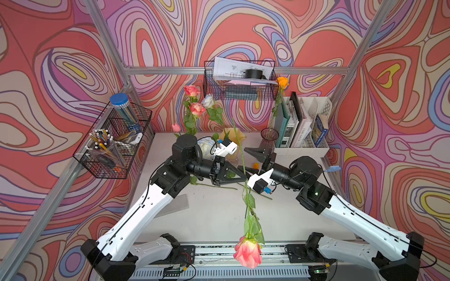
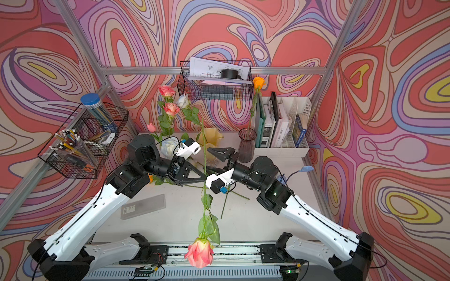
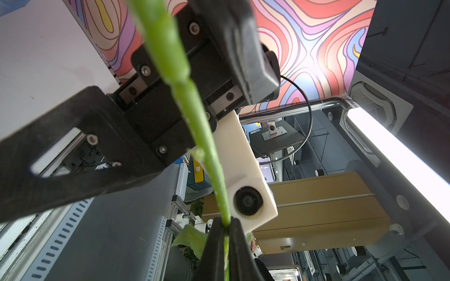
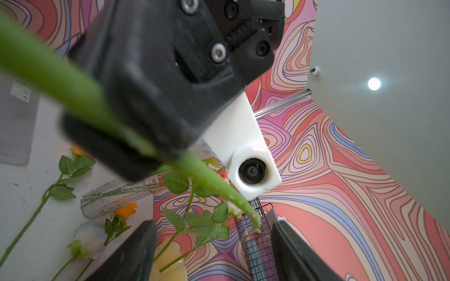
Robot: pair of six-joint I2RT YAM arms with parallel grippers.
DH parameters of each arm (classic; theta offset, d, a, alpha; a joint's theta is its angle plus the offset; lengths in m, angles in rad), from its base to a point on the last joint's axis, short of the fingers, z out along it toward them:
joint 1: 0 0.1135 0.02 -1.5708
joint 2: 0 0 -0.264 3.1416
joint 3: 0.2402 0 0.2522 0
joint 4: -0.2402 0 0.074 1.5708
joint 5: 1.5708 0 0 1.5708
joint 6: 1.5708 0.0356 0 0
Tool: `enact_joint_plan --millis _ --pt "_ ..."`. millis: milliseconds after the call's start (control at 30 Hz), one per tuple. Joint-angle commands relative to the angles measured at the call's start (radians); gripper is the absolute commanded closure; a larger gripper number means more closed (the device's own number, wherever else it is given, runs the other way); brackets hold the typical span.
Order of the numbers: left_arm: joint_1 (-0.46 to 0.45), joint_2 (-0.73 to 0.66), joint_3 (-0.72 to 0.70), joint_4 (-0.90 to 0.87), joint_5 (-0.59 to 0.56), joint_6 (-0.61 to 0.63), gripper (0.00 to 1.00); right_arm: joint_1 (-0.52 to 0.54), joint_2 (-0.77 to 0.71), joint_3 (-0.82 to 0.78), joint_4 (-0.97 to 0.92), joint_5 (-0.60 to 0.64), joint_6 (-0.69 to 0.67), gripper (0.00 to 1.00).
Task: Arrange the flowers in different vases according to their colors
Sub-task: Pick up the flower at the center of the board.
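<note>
Pink rose (image 1: 247, 253): bloom seen from above, pinching left claw (image 3: 225, 228) from wrist

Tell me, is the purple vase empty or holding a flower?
Holding one: an orange rose stands in the purple vase, its stem running down into the mouth in both top views.

Bright, even light, edges bowed.
Strip lamp (image 3: 399, 165) glares in left wrist view; green stem (image 4: 56, 80) blurs near right wrist lens.
</note>
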Motion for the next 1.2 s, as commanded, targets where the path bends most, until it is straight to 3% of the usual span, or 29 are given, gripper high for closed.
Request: enact_joint_plan --millis 0,500,1167 --pt "-0.002 0.002 0.020 0.001 0.017 0.029 1.00 0.019 -0.005 0.025 -0.006 0.010 -0.016 0.27" --pt "-0.002 0.011 0.020 -0.026 0.014 0.044 1.00 0.048 -0.037 0.046 -0.035 -0.026 -0.013 0.40" --pt "-0.004 0.017 0.021 -0.042 0.010 0.053 1.00 0.051 -0.012 0.100 -0.149 -0.064 0.004 0.69"
